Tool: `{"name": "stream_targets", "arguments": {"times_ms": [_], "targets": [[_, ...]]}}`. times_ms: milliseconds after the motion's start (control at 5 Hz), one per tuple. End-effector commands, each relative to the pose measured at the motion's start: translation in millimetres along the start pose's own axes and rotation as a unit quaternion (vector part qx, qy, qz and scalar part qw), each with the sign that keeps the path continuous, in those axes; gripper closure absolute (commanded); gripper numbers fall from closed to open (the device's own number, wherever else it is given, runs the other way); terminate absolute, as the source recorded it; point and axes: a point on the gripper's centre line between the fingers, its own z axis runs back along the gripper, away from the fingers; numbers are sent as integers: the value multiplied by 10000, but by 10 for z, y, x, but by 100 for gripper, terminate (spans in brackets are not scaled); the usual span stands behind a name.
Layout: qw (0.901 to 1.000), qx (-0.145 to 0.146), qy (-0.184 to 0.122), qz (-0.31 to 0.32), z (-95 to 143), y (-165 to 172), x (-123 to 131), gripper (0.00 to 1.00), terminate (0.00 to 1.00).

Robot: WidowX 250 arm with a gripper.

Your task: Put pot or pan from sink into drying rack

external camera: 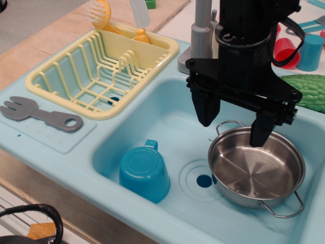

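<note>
A shallow shiny steel pan (256, 168) with two wire loop handles sits on the right side of the light-blue sink (167, 122), beside the round drain hole (204, 180). My black gripper (234, 134) hangs open over the pan's far left rim, one finger outside the rim and one above the inside. It holds nothing. The pale yellow drying rack (99, 71) stands at the back left on the sink's ledge, with a brush and utensils in its side compartment.
A teal plastic cup (144, 173) lies upside down in the sink's left part. A grey toy fork (40, 114) lies on the left ledge. The grey faucet (200, 35) stands behind the basin. Red and blue cups (299, 51) and a green vegetable (310, 91) sit at the right.
</note>
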Motion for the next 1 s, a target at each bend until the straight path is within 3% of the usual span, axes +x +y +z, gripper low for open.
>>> {"name": "stream_targets", "arguments": {"times_ms": [0, 200, 800], "targets": [[10000, 0, 0, 0, 0, 0, 0, 0, 0], [9986, -63, -173, 486, -65, 77, -116, 0, 0], [9956, -567, -299, 680, -423, 240, -167, 0, 0]]}}
